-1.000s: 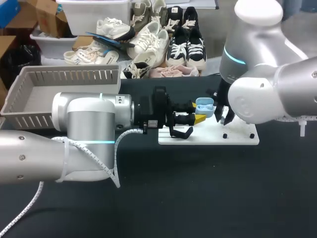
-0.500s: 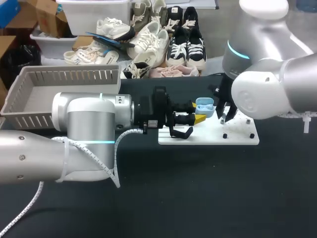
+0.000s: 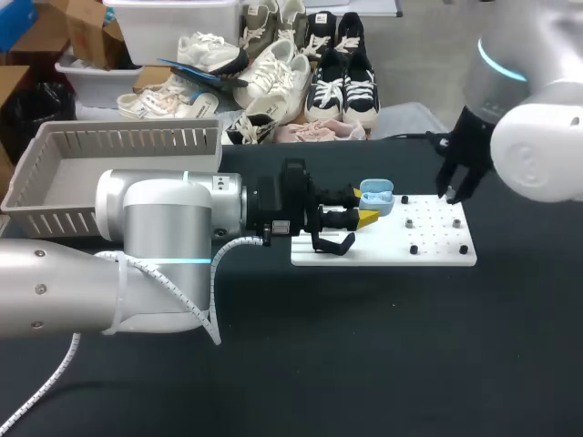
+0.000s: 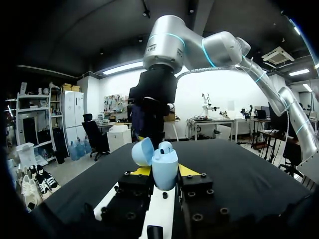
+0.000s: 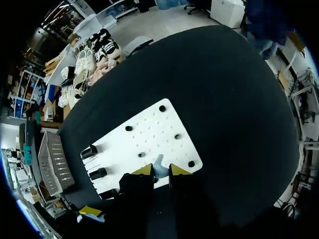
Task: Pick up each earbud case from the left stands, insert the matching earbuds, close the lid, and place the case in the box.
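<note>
**Open case in our left fingers, earbud in our right**

Earbud case (image 3: 375, 197): pale blue, upright, lid open, one seated earbud (image 4: 165, 147) inside. Our left gripper (image 4: 164, 171) clamps it over the pegboard's (image 3: 437, 238) left end, arm level across the bench (image 3: 364, 346).

Right gripper (image 5: 160, 171): hangs over the pegboard's far right corner, fingers narrow, pinching a loose earbud (image 5: 159, 162).

Basket (image 3: 127, 128): grey, far left.
</note>
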{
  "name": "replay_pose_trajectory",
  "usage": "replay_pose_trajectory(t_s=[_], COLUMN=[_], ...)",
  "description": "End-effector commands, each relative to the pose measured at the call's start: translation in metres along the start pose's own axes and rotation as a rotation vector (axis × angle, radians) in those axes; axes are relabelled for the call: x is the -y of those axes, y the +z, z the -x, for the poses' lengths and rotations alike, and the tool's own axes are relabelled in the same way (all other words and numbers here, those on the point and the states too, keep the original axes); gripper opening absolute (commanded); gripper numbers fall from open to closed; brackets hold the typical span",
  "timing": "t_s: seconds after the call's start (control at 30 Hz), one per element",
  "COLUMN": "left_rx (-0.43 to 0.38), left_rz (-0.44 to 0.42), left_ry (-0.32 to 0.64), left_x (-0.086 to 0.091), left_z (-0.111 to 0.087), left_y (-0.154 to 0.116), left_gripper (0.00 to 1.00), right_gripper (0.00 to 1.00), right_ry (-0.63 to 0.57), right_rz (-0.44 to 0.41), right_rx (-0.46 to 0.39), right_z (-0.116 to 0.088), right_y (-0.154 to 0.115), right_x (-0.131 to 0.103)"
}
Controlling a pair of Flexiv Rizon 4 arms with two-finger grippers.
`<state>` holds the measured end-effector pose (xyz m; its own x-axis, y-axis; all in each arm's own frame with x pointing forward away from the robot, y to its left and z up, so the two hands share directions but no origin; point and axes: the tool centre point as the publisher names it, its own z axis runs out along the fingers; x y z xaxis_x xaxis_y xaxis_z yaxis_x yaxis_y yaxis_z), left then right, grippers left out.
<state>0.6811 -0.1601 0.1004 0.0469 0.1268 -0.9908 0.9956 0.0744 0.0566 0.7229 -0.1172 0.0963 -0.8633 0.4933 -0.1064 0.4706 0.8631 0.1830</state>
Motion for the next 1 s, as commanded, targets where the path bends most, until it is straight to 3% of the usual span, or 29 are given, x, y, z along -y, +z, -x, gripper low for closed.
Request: replay_pose_trajectory(t_s=[0.03,0.23,0.37,0.63,1.0], left_rx=[0.004,0.004,0.004,0.004,0.004], left_rz=[0.003,0.003,0.003,0.003,0.003], left_ry=[0.001,0.001,0.001,0.001,0.001], left_x=[0.000,0.000,0.000,0.000,0.000], left_z=[-0.001,-0.001,-0.001,-0.001,-0.001], left_y=[0.000,0.000,0.000,0.000,0.000], left_gripper=[0.00,0.00,0.00,0.00,0.00], right_gripper=[0.00,0.00,0.00,0.00,0.00], right_ry=[-0.077,-0.320,-0.475,-0.641,-0.794], right_rz=[0.038,0.036,-0.014,-0.053,0.005], right_rx=[-0.015,-0.004,-0.008,-0.037,-0.103], right_z=[0.001,-0.003,-0.014,-0.046,-0.099], right_y=[-0.028,-0.063,-0.085,-0.115,-0.131], right_x=[0.019,0.024,0.025,0.027,0.003])
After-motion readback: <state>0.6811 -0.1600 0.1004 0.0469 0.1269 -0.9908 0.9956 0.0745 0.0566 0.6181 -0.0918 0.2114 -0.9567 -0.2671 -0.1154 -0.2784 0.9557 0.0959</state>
